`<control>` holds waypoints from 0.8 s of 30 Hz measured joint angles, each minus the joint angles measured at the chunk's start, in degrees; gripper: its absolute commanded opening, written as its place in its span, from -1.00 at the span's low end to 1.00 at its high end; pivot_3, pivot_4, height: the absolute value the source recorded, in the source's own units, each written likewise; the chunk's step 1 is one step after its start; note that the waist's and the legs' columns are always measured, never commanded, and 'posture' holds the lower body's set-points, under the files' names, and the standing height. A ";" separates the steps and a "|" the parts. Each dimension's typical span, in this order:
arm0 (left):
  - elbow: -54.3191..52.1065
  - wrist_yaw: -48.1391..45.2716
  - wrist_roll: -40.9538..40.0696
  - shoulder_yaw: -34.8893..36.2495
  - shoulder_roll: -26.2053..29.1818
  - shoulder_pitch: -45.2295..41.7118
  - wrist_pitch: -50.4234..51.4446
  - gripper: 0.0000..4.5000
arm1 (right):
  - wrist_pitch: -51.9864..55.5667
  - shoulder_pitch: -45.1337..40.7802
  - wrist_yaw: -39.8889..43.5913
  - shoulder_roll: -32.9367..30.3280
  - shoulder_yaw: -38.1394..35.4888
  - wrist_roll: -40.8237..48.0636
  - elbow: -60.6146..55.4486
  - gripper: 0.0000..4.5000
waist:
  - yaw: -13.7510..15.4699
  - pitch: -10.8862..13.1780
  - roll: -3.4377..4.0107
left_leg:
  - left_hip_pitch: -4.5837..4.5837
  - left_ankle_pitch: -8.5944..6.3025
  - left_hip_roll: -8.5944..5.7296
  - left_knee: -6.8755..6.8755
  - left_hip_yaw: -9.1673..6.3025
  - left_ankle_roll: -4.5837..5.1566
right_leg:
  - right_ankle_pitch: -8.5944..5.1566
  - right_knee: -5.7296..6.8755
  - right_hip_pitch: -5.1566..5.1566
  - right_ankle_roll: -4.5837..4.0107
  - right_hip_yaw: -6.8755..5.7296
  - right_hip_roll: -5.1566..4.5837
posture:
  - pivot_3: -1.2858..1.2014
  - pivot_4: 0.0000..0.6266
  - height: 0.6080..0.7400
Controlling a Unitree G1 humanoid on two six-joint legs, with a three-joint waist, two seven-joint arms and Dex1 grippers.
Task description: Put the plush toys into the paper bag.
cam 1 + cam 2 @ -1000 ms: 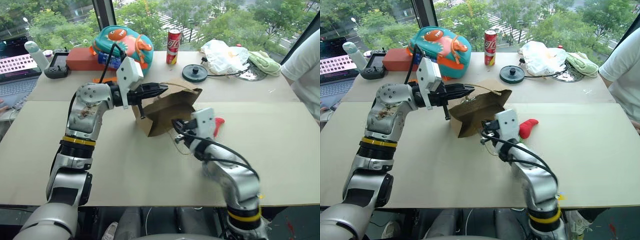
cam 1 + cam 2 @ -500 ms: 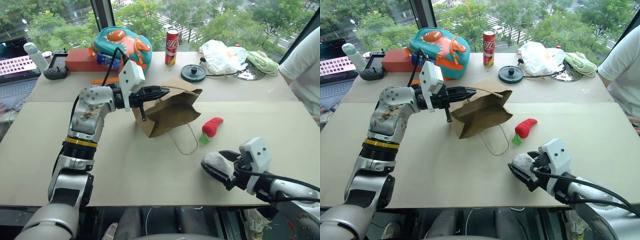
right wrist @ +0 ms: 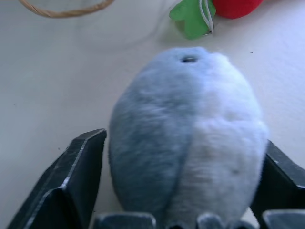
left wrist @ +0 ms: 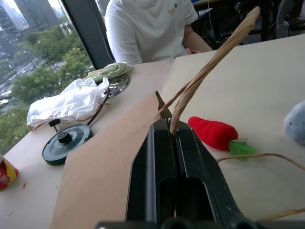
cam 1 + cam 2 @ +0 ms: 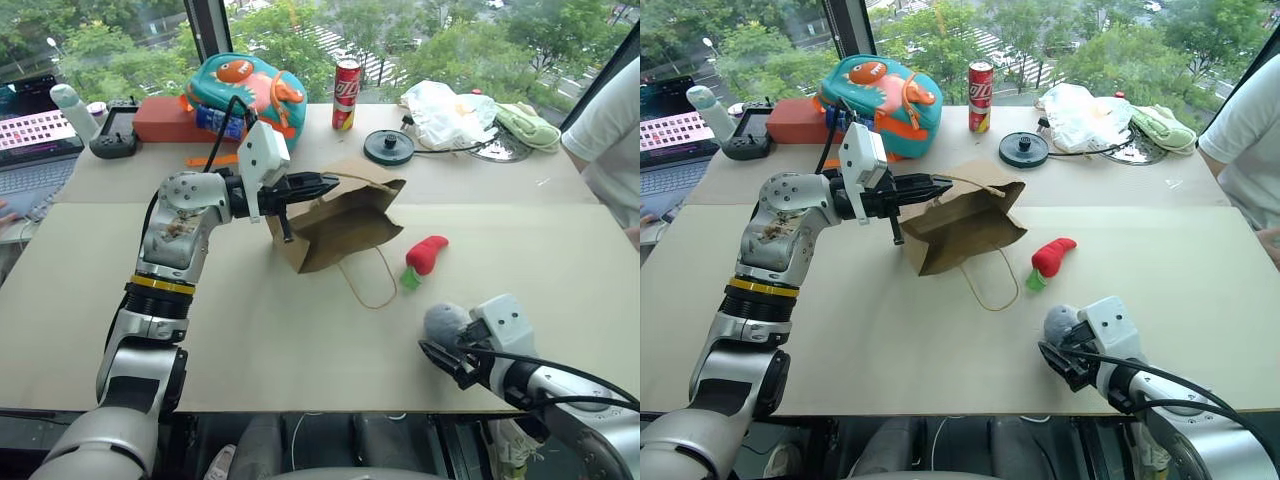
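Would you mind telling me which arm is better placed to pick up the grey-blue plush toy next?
The right. Its gripper already straddles the grey-blue plush toy with jaws apart, while the left gripper is shut on the paper bag handle.

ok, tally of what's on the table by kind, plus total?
Plush toys: 2, red and grey
Bags: 3, paper bag, white plastic bag, backpack
Cans: 1
Black discs: 1
Laptops: 1
Red boxes: 1
Handheld controllers: 1
Green cloths: 1
Total: 11
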 measured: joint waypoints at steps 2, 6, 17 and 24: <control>0.16 0.00 0.00 0.00 -0.01 0.00 -0.11 -1.00 | -0.82 -0.85 -0.50 0.72 0.04 -0.13 0.26 0.02 | 0.03 0.00 0.00 | 0.00 0.00 -0.01 0.00 0.00 0.00 | -0.01 0.00 0.01 0.01 0.00 0.00 | 0.03 -0.52 0.98; 0.48 0.00 0.00 0.00 -0.02 0.00 -0.35 -1.00 | -1.35 -1.65 -0.81 0.77 0.61 -0.46 0.44 -0.56 | 0.08 0.00 0.00 | -0.02 0.00 -0.01 0.00 0.00 0.00 | -0.01 -0.01 0.00 0.01 0.00 -0.01 | 0.03 -0.52 0.98; 0.41 0.00 0.00 0.00 -0.13 -0.01 -0.37 -1.00 | 1.64 -16.07 -4.55 12.14 -6.15 10.80 0.40 -0.71 | -0.09 0.00 0.00 | 0.07 0.00 0.01 0.00 -0.02 0.00 | 0.00 0.06 0.04 0.01 0.02 0.03 | 0.03 -0.52 0.98; 0.47 -0.01 0.00 -0.01 -0.21 -0.01 -0.52 -1.00 | 5.57 -31.41 -17.19 23.51 3.13 9.98 8.30 -0.71 | -0.08 -0.01 0.02 | -0.11 0.00 0.00 -0.05 0.00 0.00 | 0.23 0.05 -0.19 -0.40 0.02 0.00 | 0.03 -0.52 0.98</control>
